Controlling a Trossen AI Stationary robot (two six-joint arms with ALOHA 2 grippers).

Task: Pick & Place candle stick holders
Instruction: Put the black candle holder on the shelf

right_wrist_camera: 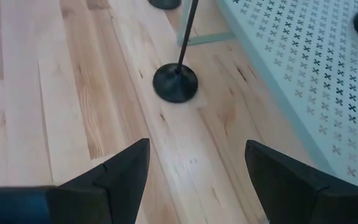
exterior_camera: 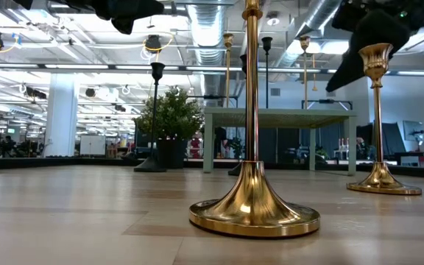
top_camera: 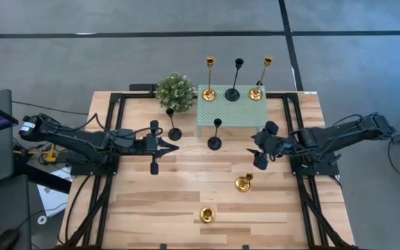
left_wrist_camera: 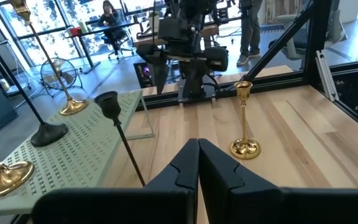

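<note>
Right gripper (top_camera: 261, 148) has its fingers spread wide and empty, hovering over the table just right of the mint stand (top_camera: 252, 114). The black holder (top_camera: 215, 142) it faces stands upright just off the stand's near edge, to the gripper's left, so I'd guess a level approach at the vertical stem. The right arm is a bit nearer to it than the left. Left gripper (top_camera: 174, 146) is pinched shut on nothing, pointing at that same holder. Two gold holders (top_camera: 243, 183) stand on the near boards, three more holders sit on the stand. The low view cuts off the top of the nearest gold holder.
</note>
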